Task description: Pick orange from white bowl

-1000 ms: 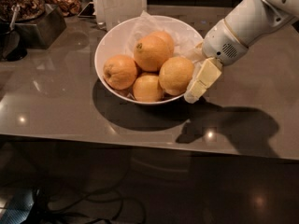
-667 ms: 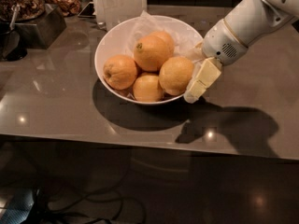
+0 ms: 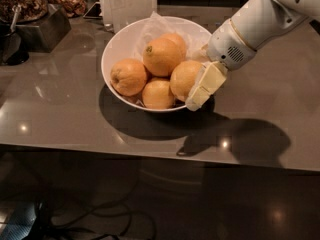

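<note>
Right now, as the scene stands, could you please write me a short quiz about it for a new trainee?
1. True or false: the gripper is at the rim of the white bowl, next to an orange.
2. How many oranges can be seen in the bowl? A) three B) five C) seven
3. Fill in the missing word: the orange on top of the pile has a small ____ stem mark.

Key: 1 true; 2 B; 3 green.
</note>
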Controlling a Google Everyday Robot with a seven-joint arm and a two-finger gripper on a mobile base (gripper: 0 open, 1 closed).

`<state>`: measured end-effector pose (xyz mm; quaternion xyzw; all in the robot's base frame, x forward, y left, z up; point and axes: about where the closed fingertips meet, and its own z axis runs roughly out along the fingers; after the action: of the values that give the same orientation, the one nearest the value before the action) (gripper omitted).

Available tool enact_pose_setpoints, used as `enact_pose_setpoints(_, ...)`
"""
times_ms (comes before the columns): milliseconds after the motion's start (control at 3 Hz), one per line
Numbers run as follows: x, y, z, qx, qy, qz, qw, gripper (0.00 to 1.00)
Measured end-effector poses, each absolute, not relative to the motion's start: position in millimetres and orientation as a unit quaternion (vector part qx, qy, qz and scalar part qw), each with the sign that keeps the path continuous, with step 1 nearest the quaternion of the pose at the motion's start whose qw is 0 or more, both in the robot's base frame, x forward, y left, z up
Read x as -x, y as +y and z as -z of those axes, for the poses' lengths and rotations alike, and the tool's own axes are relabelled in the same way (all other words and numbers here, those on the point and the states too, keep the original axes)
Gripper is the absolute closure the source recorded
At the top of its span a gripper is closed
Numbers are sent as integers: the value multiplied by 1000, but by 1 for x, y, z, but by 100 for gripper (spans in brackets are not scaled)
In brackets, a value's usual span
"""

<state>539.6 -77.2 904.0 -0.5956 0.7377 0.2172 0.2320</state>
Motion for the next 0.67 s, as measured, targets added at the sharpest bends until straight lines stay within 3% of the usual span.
enact_pose_setpoints(333, -540, -77, -904, 596, 738, -217, 232, 0)
enact_pose_setpoints(667, -540, -77, -904, 596, 738, -217, 232, 16)
